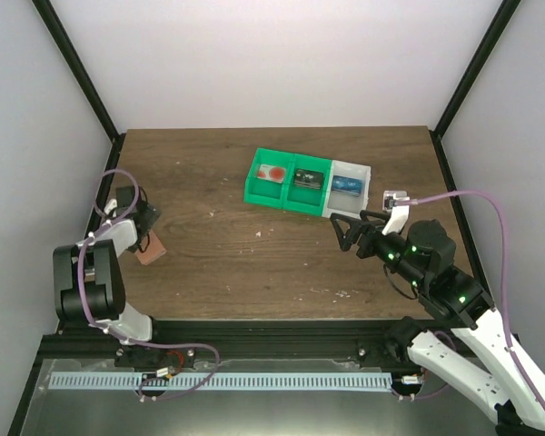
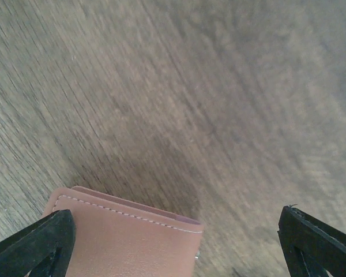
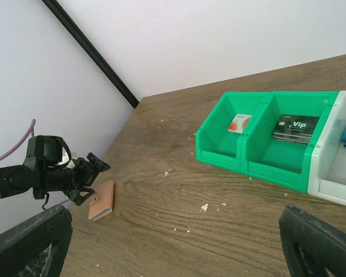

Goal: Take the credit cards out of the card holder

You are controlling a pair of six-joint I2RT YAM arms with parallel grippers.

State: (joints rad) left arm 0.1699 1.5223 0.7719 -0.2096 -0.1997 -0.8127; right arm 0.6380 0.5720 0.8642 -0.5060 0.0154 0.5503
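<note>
1. Along the left edge of the dark wooden table (image 1: 254,272), a black frame post and the white wall close in. The left gripper (image 1: 146,234) hangs here, so there is little room on its outer side.
2. The left gripper's claw is released. In its wrist view the two black fingers (image 2: 34,245) stand wide apart, with nothing clamped between them.
3. The flat salmon-pink stitched leather card holder (image 1: 151,251) lies on the wood near the table's left edge, toward the front. It sits below the spread left claw, and in the wrist view its corner is right at the left-hand finger. I cannot tell whether they touch. The stitched far edge of the holder (image 2: 127,234) is free, with bare wood beyond it.
4. The credit cards cannot be made out. From the right wrist, only a pale strip shows at the holder's near end (image 3: 102,199).
5. A broad stretch of bare wood lies between the holder and the bins, holding only a few pale crumbs (image 3: 204,206).
6. The green plastic two-compartment bin (image 1: 286,195) holds a red-and-white card on the left and a black stack on the right. The white plastic bin (image 1: 350,202) touches its right side, and something blue lies in it.
7. The right gripper (image 1: 345,229) hovers just in front of the white bin. Its claw is released, spread wide and empty.
</note>
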